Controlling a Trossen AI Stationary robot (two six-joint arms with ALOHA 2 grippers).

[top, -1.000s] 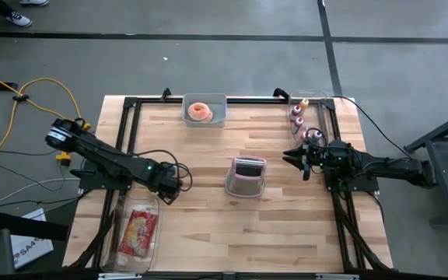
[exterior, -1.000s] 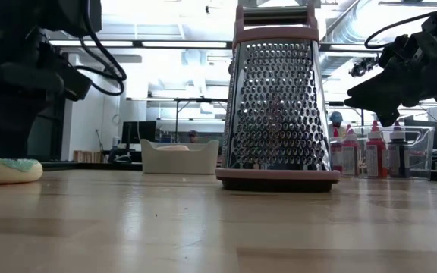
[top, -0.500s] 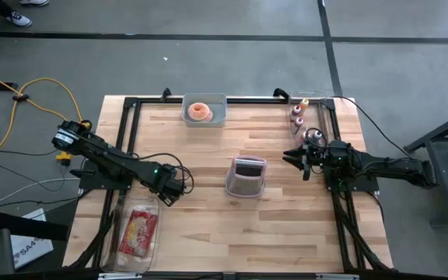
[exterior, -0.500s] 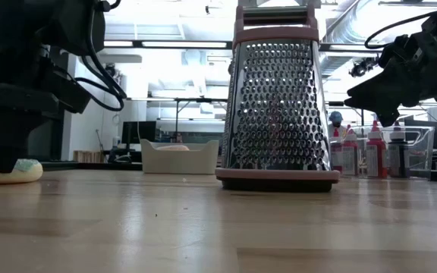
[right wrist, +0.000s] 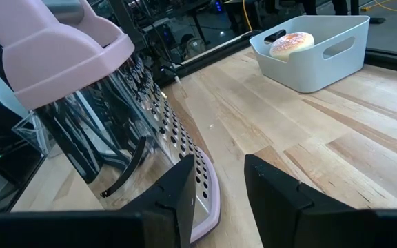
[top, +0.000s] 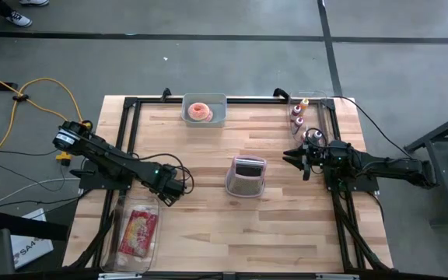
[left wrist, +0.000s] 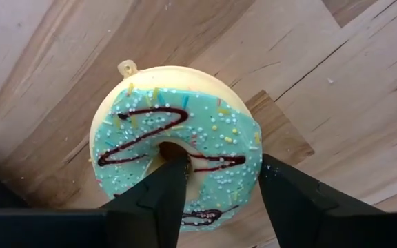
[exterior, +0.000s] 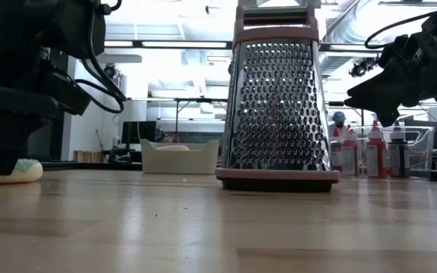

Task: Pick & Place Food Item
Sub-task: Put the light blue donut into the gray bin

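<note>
A ring doughnut with blue icing and a dark drizzle lies flat on the wooden table at the left; the low view shows its edge. My left gripper points straight down over it, open. One finger stands in the doughnut's hole and the other just outside its outer rim. From the high view the gripper hides the doughnut. My right gripper hovers level at the table's right, partly open with nothing between its fingers. My left gripper comes from above, one fingertip inside the doughnut's hole and the other beside the outer rim. Whether either finger touches the ring, I cannot tell. The doughnut rests flat on the table.
A pink-handled box grater stands mid-table. A grey bin holding a pink doughnut sits at the far edge. A clear tray with a red packet lies near left. Small bottles stand at the far right.
My left gripper has come down onto the blue doughnut, its fingers ending level with the ring, and has stayed there over the last half second. The doughnut has kept its place.
</note>
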